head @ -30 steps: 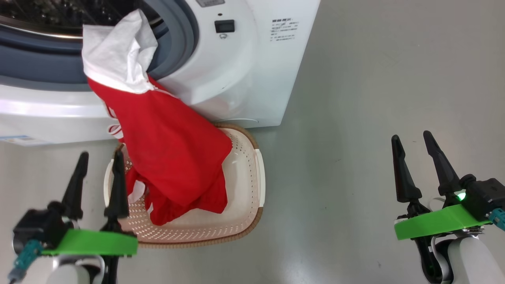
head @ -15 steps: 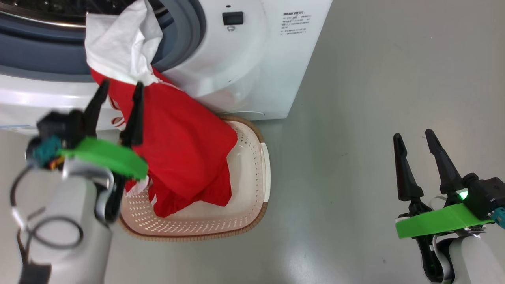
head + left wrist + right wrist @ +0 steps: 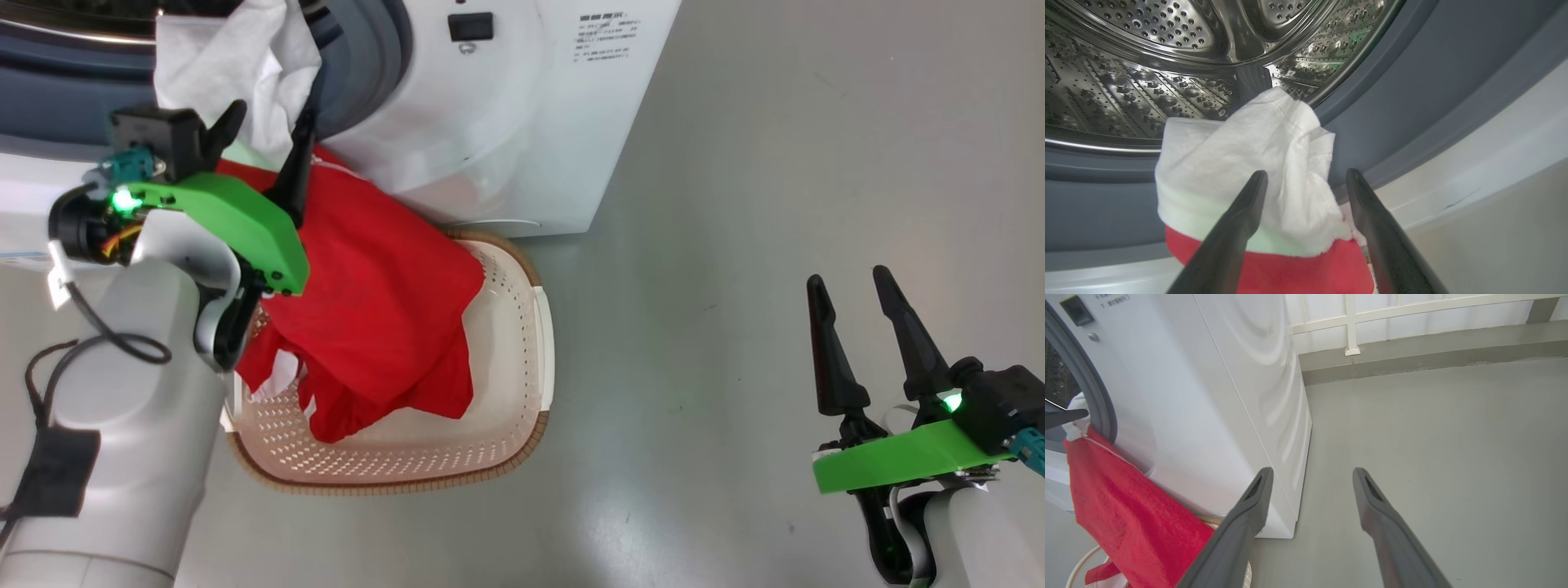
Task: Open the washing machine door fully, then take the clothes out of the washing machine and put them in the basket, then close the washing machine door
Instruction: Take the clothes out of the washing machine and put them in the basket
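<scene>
A red garment (image 3: pixel 375 278) hangs from the washing machine (image 3: pixel 522 122) opening down into the cream basket (image 3: pixel 506 384) on the floor. Its white panel (image 3: pixel 1241 163) rests on the grey rubber ring (image 3: pixel 1412 81) at the lip of the steel drum (image 3: pixel 1147 61). My left gripper (image 3: pixel 272 114) is open, its fingers on either side of that white panel's lower edge, just in front of it (image 3: pixel 1306 173). Over the bare floor at the lower right, my right gripper (image 3: pixel 849 278) is open and holds nothing (image 3: pixel 1311 470). The washing machine door is out of view.
The basket stands tight against the machine's front. Grey floor (image 3: pixel 735 204) stretches to the right of the machine. In the right wrist view a white wall with a rail (image 3: pixel 1412 314) runs behind the machine.
My left arm has moved from beside the basket to the garment's white panel at the drum's lip. The right gripper has stayed put. The garment hangs as before.
</scene>
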`<state>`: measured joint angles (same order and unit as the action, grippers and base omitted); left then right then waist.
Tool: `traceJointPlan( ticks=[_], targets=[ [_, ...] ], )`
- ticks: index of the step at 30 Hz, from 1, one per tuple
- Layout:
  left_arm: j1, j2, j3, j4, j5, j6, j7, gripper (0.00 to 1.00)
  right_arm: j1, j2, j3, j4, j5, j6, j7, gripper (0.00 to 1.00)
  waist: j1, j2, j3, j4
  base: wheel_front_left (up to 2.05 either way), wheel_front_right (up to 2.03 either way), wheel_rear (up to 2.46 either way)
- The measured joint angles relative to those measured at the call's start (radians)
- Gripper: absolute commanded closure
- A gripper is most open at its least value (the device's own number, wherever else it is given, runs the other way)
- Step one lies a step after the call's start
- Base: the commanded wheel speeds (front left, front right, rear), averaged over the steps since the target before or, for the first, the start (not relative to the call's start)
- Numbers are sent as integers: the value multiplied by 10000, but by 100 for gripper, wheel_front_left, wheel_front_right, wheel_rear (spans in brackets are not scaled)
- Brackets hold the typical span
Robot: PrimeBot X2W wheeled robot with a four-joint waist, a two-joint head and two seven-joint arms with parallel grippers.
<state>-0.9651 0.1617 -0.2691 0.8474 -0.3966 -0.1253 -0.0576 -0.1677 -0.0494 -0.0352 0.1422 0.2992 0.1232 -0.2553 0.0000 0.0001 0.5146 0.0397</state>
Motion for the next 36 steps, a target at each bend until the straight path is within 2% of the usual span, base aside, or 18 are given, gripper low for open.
traceJointPlan(
  ticks=[11, 12, 13, 14, 17, 21, 23, 30, 36],
  targets=[
    [-1011, 40, -825, 1760, -468, -69, -343, 0, -78, 0, 117, 0, 2, 0, 0, 0, 0, -1, 63, -90, 0, 0, 0],
    [-1055, 42, -874, 1881, -506, -69, -416, 11, -79, 0, 123, 0, 2, 0, 0, 0, 0, 0, 48, -104, 0, 0, 0],
    [-1082, 44, -917, 1994, -558, -69, -466, 34, -79, 0, 125, 0, 4, 0, 0, 0, 0, 0, 35, -119, 0, 0, 0],
    [-1099, 42, -970, 2100, -587, -69, -518, 51, -79, 0, 125, 2, 6, 0, 0, 0, 0, 0, 20, -131, 0, 0, 0],
    [-1135, 46, -1103, 2330, -648, -69, -598, 69, -79, 0, 125, 2, 17, 0, 0, 0, 0, 0, -11, -145, 0, 0, 0],
    [-1204, 56, -1306, 2665, -738, -69, -809, 83, -77, 0, 113, 0, 17, 0, 0, 0, 0, 0, -59, -140, 0, 0, 0],
    [-1206, 54, -1425, 2775, -817, -69, -941, 100, -77, 0, 109, 0, 17, 0, 0, 0, 0, 0, -78, -121, 0, 0, 0],
    [-1204, 65, -1492, 2911, -1170, -69, -1699, 100, -70, 0, 94, 2, 15, 0, 0, 0, 0, 0, -186, -47, 0, 0, 0],
    [-948, 163, -1218, 2502, -1352, -67, -1919, 100, 10, 0, 12, 4, 15, 0, 0, 0, 0, 0, -317, 57, 0, 0, 0]
  ],
)
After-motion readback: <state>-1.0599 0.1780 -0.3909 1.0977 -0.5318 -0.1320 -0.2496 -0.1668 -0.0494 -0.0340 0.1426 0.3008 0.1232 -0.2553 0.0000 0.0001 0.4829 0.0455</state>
